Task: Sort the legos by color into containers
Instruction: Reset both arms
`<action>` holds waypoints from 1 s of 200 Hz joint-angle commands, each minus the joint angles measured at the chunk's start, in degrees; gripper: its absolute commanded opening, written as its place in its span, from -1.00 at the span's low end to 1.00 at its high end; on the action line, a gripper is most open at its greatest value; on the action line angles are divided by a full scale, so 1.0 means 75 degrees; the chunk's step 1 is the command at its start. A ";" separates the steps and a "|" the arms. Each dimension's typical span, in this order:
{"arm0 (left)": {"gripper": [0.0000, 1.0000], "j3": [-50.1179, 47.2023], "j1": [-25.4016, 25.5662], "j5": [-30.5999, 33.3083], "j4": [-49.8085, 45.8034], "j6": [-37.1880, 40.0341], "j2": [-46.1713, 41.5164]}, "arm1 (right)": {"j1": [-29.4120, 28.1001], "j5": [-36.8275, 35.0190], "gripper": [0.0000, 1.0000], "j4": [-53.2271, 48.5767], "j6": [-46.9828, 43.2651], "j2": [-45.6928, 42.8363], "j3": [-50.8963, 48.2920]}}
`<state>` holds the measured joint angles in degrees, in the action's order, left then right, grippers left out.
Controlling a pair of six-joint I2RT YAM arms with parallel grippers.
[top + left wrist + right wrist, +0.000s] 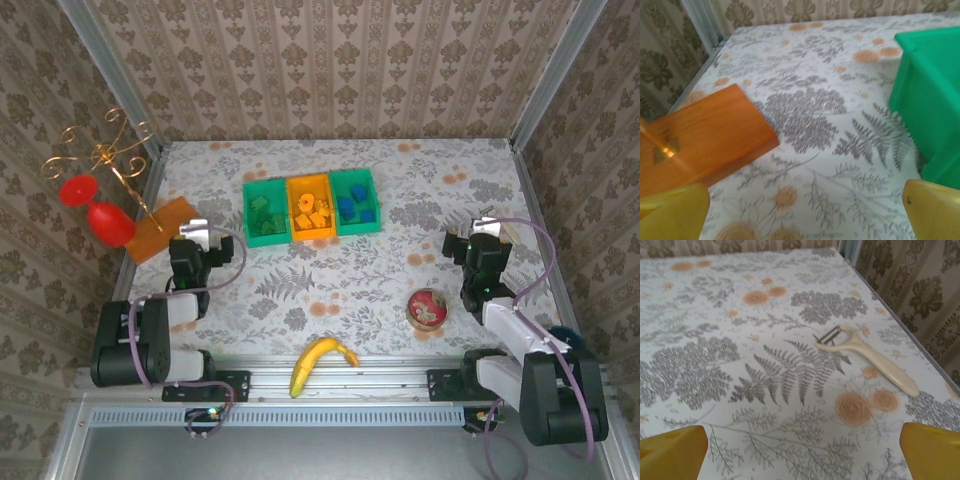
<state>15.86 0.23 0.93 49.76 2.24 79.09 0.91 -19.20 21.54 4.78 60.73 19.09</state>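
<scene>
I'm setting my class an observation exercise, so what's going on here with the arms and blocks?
The sorting looks done: green blocks, orange blocks and blue blocks each lie in a separate one of the three bins. The left end effector and right end effector are both open and empty, one on either side of them.

The green rectangular plastic bin (930, 100) looks smooth and faintly glossy. The flat orange-brown wooden board (705, 135) shows grain under a satin sheen. The bench (740, 315) wears a matt floral-printed covering. The cream plastic peeler (875, 360) carries a metal blade.
</scene>
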 commanded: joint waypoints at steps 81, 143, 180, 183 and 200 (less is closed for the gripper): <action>1.00 0.0854 -0.0225 -0.1310 0.0489 0.0229 0.1352 | 0.0559 0.3020 1.00 0.1303 -0.0167 0.2436 0.1203; 1.00 0.0852 -0.0219 -0.1218 0.0485 0.0221 0.1354 | 0.0488 0.3661 1.00 0.3210 -0.0051 0.3086 0.0609; 1.00 0.0862 -0.0195 -0.1075 0.0473 0.0205 0.1355 | 0.0196 0.3982 1.00 0.4506 -0.0530 0.3709 0.0291; 1.00 0.0862 -0.0195 -0.1073 0.0468 0.0205 0.1360 | 0.0196 0.3954 1.00 0.4264 -0.0552 0.3600 0.0323; 1.00 0.0862 -0.0190 -0.1061 0.0457 0.0204 0.1348 | 0.0172 0.3571 1.00 0.3963 -0.0431 0.3659 0.0483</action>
<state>21.69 -1.17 -7.27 53.10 2.92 89.52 2.76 8.21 47.11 2.90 87.29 22.44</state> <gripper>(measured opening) 0.998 0.999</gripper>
